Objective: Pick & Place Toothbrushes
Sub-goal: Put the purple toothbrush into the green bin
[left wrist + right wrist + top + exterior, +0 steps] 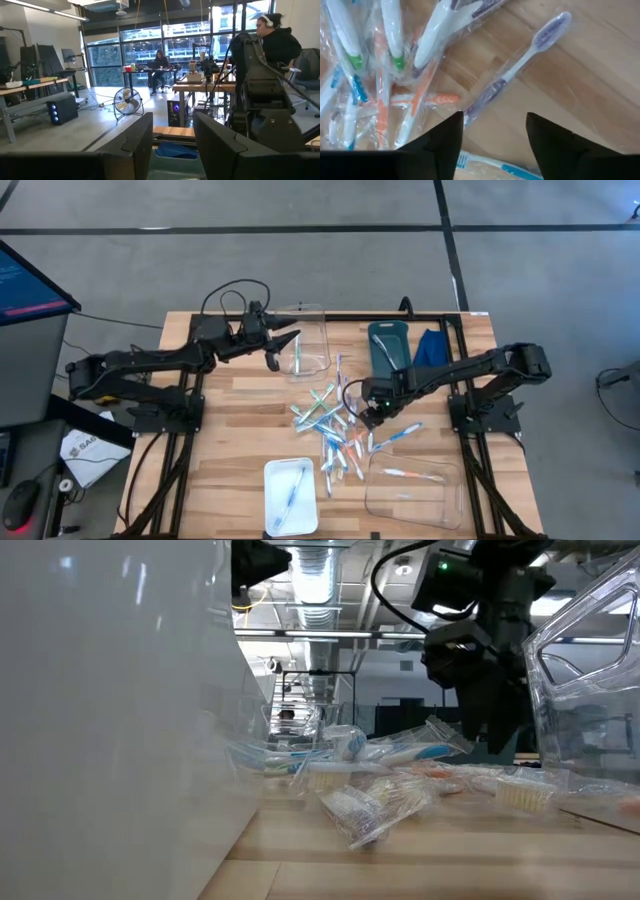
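Plastic-wrapped toothbrushes (335, 425) lie in a loose heap at mid-frame of the high view, on the wooden table (230, 420), handles crossing. Green, blue and orange parts show through the wrappers. One purple-grey toothbrush (517, 67) lies apart on bare wood in the right wrist view, wrapped in clear plastic like the others.

Right gripper (372, 412) hangs low at the heap's right edge, fingers spread, nothing between them. Left gripper (283, 345) sits at upper centre-left over a clear bin (308, 340), fingers parted with a gap, empty.

Around the heap:
- white tray (290, 496), bottom centre, one brush inside
- clear container (413, 485), lower right, a brush or two inside
- teal tray (388, 345) and blue cloth (430, 345), upper right

Low view: white tray wall blocks the whole left half; a clear wall stands at right.

Room: grey floor, monitor at far left, desks, a floor fan (126, 102), seated people beyond.
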